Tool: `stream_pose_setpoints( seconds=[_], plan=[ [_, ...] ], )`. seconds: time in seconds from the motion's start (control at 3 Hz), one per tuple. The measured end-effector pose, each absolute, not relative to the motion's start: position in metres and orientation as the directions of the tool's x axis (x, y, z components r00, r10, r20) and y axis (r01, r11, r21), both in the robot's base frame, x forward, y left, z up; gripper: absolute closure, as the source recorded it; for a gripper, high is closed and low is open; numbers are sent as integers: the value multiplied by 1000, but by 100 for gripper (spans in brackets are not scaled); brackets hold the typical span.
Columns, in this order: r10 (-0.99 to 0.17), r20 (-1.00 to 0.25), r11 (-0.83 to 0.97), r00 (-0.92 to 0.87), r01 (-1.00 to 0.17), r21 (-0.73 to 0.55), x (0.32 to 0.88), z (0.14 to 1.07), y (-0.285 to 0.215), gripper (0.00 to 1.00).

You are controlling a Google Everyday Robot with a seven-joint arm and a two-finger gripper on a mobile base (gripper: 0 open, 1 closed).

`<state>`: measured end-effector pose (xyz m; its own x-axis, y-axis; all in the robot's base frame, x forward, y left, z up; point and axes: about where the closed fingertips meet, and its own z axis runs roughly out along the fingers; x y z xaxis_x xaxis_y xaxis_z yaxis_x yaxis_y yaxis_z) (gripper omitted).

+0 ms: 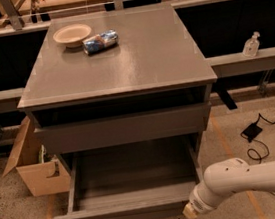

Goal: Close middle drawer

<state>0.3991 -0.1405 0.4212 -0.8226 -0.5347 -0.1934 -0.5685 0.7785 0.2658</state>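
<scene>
One middle drawer (122,215) stands pulled far out at lower centre of frame. Gripper (191,210) at lower right, just beside the front panel's right end. Open or closed: cannot tell.

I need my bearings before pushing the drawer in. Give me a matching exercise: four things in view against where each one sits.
Things:
1. middle drawer
2. gripper
3. bowl
4. cardboard box

Places:
A. on the floor, left of the cabinet
B. pulled far out, low in the cabinet
C. by the right end of the open drawer's front panel
D. back left of the cabinet top, next to the can

Pairs: 1-B, 2-C, 3-D, 4-A
</scene>
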Motion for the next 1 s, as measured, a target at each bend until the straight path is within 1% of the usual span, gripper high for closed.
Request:
stream_pose_setpoints(
  seconds=[0.33,0.67,1.0],
  plan=[
    [-502,-300,787,-811,-573,231,427,418,-139,100],
    [-499,-303,787,-812,-571,234,427,418,-138,100],
    [-489,-366,779,-792,-585,226,443,420,-131,100]
  ],
)
